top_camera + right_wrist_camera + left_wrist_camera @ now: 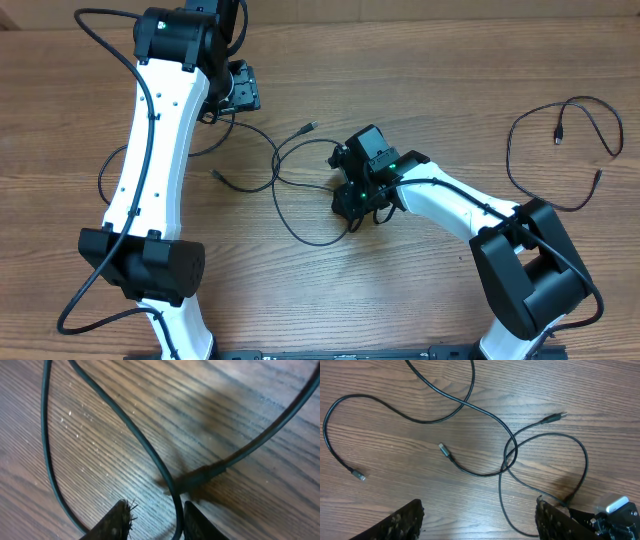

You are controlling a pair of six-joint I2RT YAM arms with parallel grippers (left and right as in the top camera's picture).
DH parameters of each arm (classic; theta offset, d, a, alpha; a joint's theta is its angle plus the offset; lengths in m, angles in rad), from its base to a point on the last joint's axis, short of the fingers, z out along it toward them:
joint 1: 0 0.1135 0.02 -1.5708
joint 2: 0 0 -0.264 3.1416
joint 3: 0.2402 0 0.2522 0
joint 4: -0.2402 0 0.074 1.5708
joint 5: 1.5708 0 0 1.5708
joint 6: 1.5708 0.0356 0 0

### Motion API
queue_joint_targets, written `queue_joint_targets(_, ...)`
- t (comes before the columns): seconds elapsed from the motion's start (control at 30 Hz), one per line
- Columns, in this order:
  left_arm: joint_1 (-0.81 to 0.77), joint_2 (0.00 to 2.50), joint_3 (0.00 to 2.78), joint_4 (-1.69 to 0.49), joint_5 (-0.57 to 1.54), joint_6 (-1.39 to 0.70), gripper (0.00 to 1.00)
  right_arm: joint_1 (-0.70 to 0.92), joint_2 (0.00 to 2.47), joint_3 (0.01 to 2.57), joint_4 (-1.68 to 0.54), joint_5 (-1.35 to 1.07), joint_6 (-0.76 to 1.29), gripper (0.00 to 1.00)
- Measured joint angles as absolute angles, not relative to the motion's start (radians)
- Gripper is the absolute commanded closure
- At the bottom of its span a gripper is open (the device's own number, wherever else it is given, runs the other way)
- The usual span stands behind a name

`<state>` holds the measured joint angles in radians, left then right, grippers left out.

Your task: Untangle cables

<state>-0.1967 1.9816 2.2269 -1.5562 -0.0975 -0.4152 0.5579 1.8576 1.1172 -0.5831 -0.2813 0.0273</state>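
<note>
Thin black cables point(278, 170) lie looped over one another at the table's middle, with plug ends point(308, 128) pointing outward. My right gripper point(352, 203) is down at the loops' right edge. In the right wrist view its fingers point(156, 505) stand narrowly open, and a cable point(150, 452) runs between them against the right finger; a gap remains on the left side. A plug collar point(200, 477) lies just ahead. My left gripper point(243, 90) hovers at the back left, open point(480, 505) and empty, above crossing cables point(470, 407).
A separate looped black cable point(565, 130) lies at the far right of the wooden table point(420, 80). Thicker arm cables point(100, 30) hang along the left arm. The right gripper's body point(615, 515) shows in the left wrist view's lower right corner.
</note>
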Motion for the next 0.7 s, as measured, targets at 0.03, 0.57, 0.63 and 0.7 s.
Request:
queue_joint_targets(0.03,-0.197,1.982,2.227,-1.556,-0.097,-0.415,0.28,0.558,1.858,1.117,-0.590,-0.281,0.028,0.68)
queue_joint_targets(0.57,-0.197,1.982,2.227,-1.560,-0.097,-0.412,0.28,0.558,1.858,1.117,-0.620,-0.281,0.033,0.92)
queue_joint_targets(0.63,-0.197,1.982,2.227,-1.560,-0.097,-0.412,0.28,0.558,1.858,1.116,-0.617,-0.281,0.032,0.96)
queue_joint_targets(0.7,-0.197,1.982,2.227,-1.560,-0.097,-0.412,0.28,0.558,1.858,1.113,-0.614,-0.281,0.038,0.96)
